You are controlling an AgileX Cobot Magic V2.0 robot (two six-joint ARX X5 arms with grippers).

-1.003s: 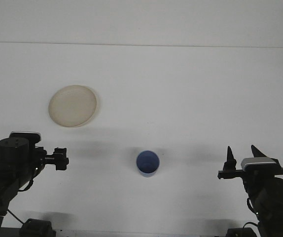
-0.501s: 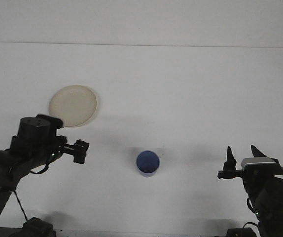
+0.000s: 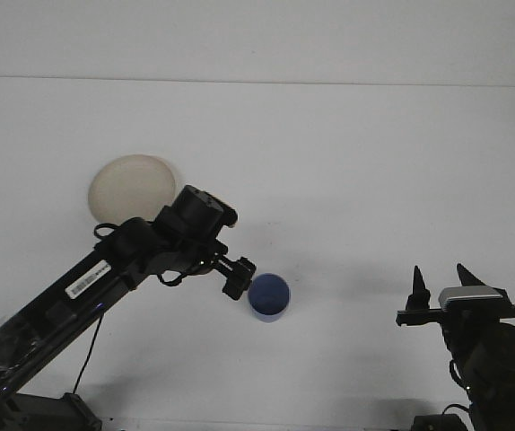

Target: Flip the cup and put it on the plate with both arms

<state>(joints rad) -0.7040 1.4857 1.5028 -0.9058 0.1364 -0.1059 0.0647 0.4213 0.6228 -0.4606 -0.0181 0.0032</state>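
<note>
Approach stage: my left gripper (image 3: pixel 239 277), jaws' gap unclear, sits beside the small blue cup (image 3: pixel 268 296) mid-worktop; right gripper (image 3: pixel 439 285) spread, empty. I'd grip the rim squarely. Round beige plate (image 3: pixel 127 187) waits.

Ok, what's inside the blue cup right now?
The blue cup stands on the table with its mouth up, and only a blue inner floor shows, nothing in it. The left gripper is just beside its rim, not inside.
</note>
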